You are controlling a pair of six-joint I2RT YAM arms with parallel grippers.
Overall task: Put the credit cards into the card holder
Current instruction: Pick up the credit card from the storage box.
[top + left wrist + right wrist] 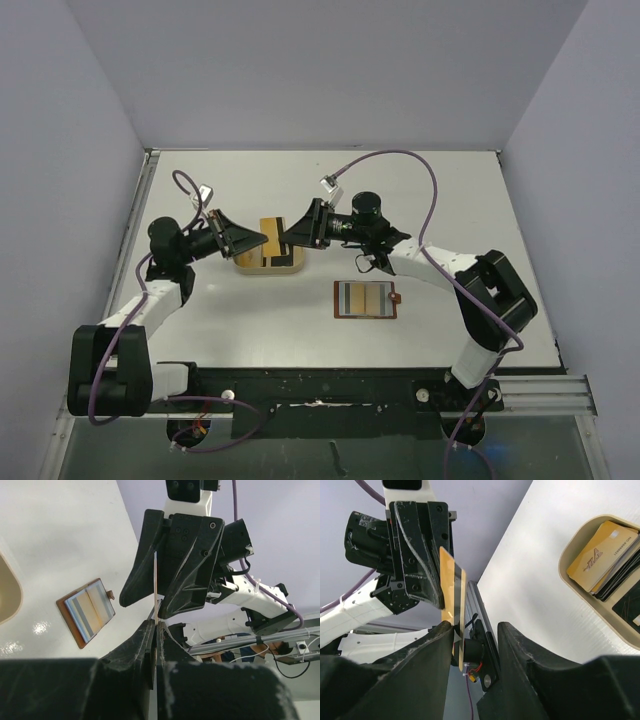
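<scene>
A gold credit card [451, 587] with a black stripe hangs in the air between the two grippers, above the tan tray [296, 267]. My left gripper [156, 630] is shut on one end of it, and the card [156, 580] shows edge-on there. Around its other end, my right gripper [475, 635] stands open; the card lies against one finger [427, 650] and the other finger stands clear. More credit cards [602, 555], gold and dark, lie stacked in the tray [570, 587]. The card holder [366, 300] lies open on the table, its striped slots facing up, to the right of the tray.
The two grippers [272, 238] meet tip to tip over the tray. Grey walls close the table at the back and both sides. The right arm's purple cable [420, 165] loops over the far table.
</scene>
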